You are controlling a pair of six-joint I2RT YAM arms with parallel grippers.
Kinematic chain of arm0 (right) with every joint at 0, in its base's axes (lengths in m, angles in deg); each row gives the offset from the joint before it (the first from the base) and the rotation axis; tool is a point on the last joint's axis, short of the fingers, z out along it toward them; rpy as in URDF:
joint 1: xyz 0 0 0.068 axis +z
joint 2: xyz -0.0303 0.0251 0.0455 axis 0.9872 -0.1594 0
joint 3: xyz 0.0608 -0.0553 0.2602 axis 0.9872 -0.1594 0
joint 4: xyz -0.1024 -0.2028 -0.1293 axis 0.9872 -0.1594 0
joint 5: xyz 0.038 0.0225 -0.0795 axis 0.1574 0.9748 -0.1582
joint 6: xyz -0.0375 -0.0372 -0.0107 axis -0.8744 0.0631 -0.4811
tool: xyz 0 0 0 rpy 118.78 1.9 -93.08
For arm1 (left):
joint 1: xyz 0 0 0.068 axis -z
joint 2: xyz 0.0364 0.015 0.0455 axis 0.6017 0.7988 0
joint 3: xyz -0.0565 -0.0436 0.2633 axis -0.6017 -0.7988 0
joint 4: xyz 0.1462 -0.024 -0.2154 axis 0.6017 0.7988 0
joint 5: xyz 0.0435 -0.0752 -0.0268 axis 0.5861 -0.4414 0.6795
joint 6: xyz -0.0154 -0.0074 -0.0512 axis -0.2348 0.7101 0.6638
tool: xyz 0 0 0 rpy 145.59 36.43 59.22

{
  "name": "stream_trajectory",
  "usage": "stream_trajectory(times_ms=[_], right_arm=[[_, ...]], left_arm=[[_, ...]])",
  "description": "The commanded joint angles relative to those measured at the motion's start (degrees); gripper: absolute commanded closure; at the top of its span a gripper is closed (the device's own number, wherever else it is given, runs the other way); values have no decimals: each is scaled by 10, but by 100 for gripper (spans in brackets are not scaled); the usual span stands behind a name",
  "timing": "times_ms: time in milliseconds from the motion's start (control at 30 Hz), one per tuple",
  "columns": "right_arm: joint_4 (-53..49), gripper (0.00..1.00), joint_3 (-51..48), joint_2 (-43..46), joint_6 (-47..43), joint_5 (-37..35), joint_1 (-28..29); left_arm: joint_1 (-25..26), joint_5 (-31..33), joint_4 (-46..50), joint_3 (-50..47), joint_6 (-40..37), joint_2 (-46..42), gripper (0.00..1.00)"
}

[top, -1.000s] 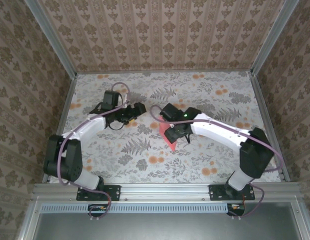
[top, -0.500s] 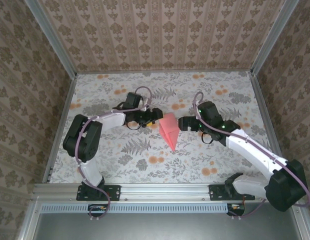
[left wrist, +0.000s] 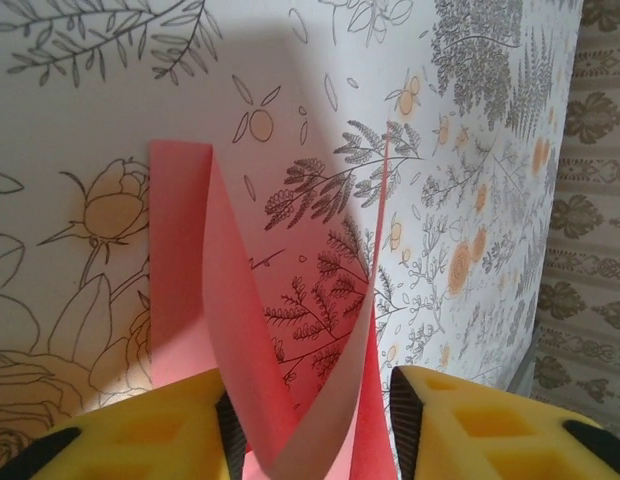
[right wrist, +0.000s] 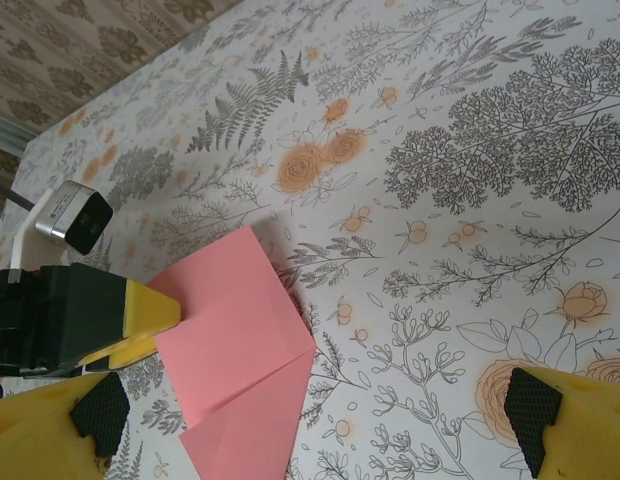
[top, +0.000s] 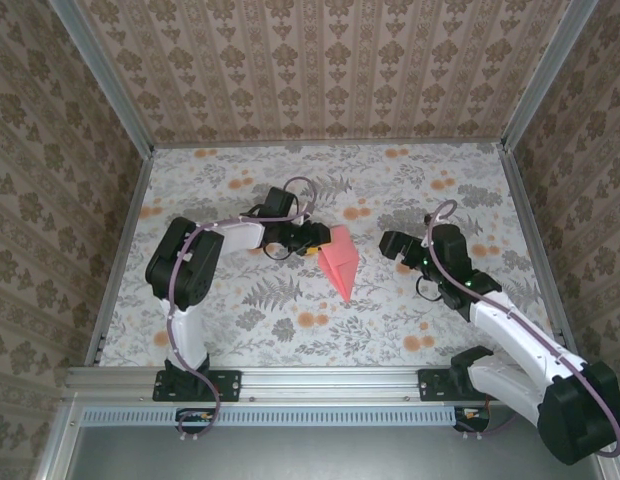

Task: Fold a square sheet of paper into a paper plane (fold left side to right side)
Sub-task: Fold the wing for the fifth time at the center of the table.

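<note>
The salmon-pink sheet of paper (top: 340, 262) lies mid-table, folded into a kite shape with its point toward the near edge. In the right wrist view the paper (right wrist: 240, 340) shows a diagonal crease. My left gripper (top: 318, 240) is at the paper's left edge. In the left wrist view two loose paper flaps (left wrist: 290, 330) curl up between its yellow fingers (left wrist: 450, 425); the jaws of the left gripper (left wrist: 312, 425) stand partly apart and do not pinch the flaps flat. My right gripper (top: 390, 245) hangs wide open to the right of the paper, clear of it, with nothing between its pads (right wrist: 535, 405).
The floral tablecloth (top: 440, 190) covers the table, with patterned walls on three sides. A metal rail (top: 330, 380) runs along the near edge by the arm bases. The left gripper's yellow finger (right wrist: 140, 310) rests against the paper in the right wrist view.
The left gripper has slid right onto the paper's left edge and narrowed its jaws around the flaps. The right arm has drawn back to the right, off the paper, and opened fully.
</note>
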Motion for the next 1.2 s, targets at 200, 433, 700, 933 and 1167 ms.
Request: stream_trajectory(times_ms=[200, 433, 700, 933, 1167], right_arm=[[51, 0, -26, 36, -47, -33, -2], [40, 0, -22, 19, -58, -21, -5], [55, 0, 31, -106, -74, 160, -55], [106, 7, 86, -241, -94, 281, -86], [174, 29, 148, -400, -94, 430, -94]], left_arm=[[3, -5, -17, 13, -38, 2, 83], [-2, -20, -45, -3, -64, -8, 99], [-9, -51, -69, -30, -104, -23, 100], [-14, -74, -88, -52, -130, -40, 100], [-18, -93, -119, -73, -141, -43, 100]])
